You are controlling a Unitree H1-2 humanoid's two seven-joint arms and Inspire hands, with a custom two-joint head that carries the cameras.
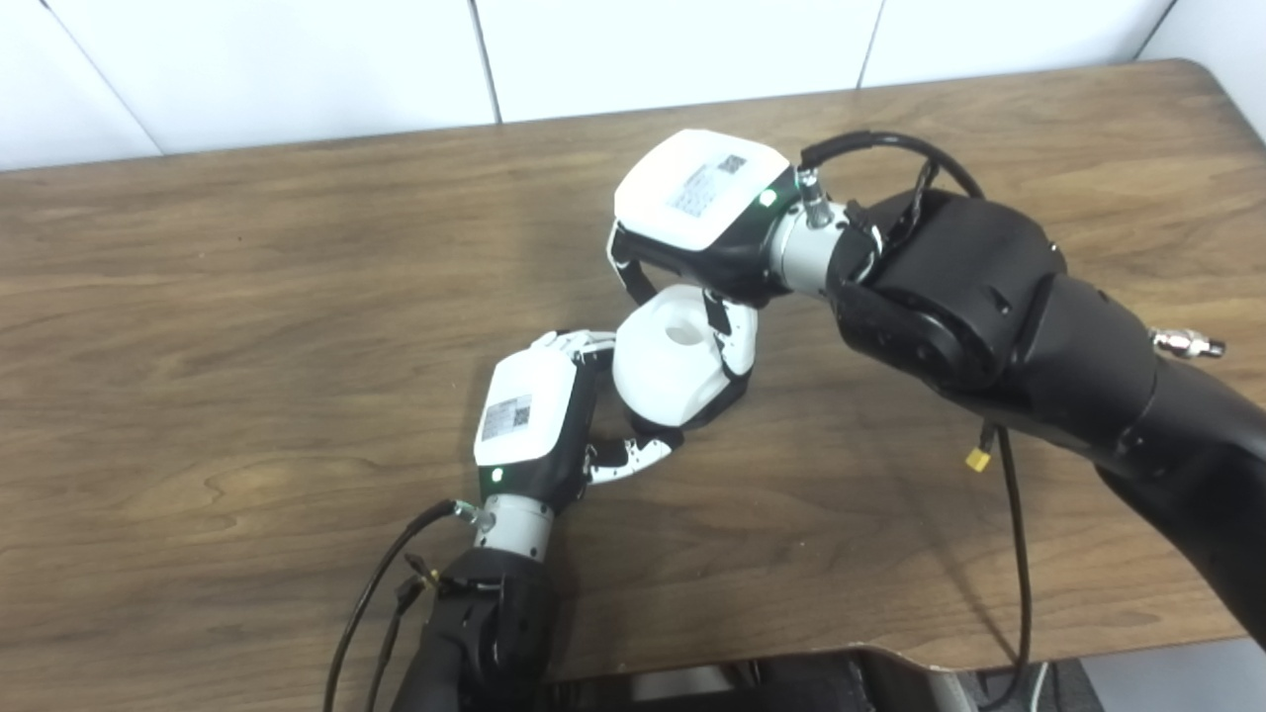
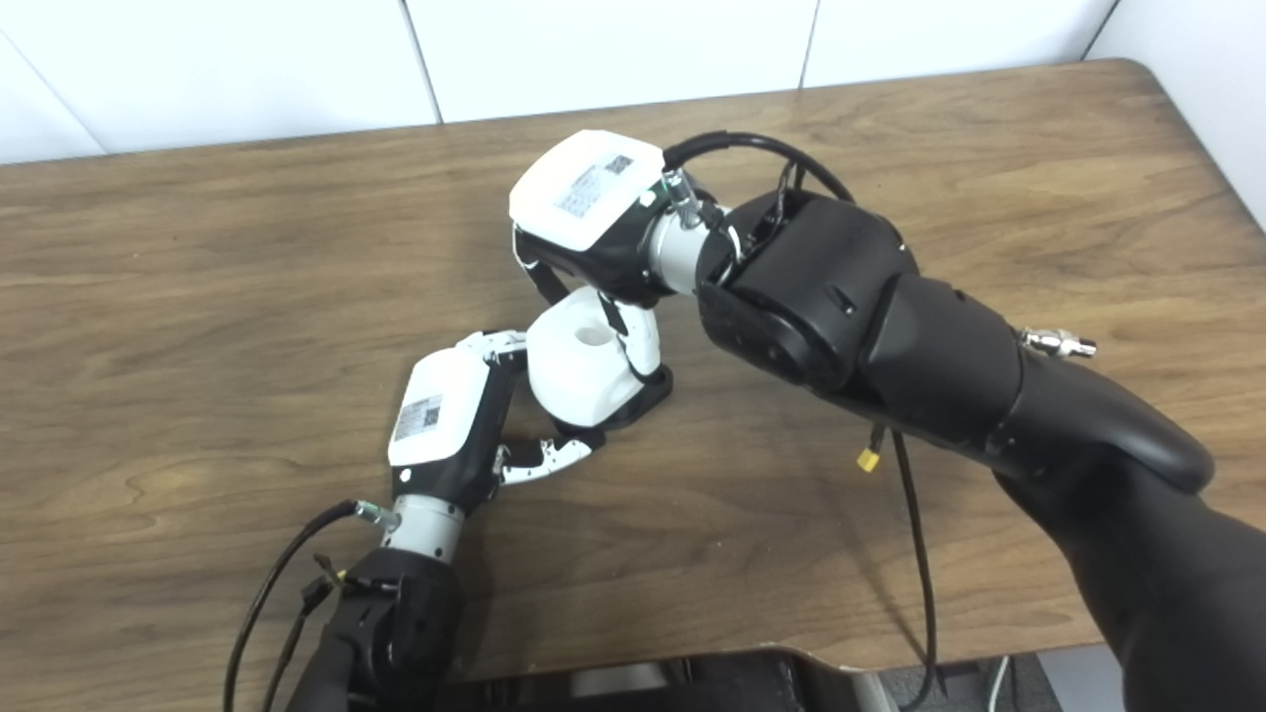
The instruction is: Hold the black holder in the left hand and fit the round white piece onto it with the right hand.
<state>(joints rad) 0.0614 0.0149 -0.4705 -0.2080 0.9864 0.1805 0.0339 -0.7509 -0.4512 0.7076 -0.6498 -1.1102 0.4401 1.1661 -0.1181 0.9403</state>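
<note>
White piece point(image 1: 673, 371) mid-worktop point(image 1: 247, 297), sitting over black holder point(image 1: 727, 400) — only a dark edge shows at its lower right. Right hand point(image 1: 707, 213) above, fingers point(image 1: 732, 336) clamped down its sides. Left hand point(image 1: 534, 420) touches its left side — fingers curled around the base.

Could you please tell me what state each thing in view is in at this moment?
round white piece: sitting on the black holder, hole facing up, gripped from above.
black holder: under the white piece, mostly hidden, only a dark edge shows.
right hand: shut on the round white piece.
left hand: fingers against the assembly's left side; its grip on the holder is hidden.
table: bare wood.
</note>
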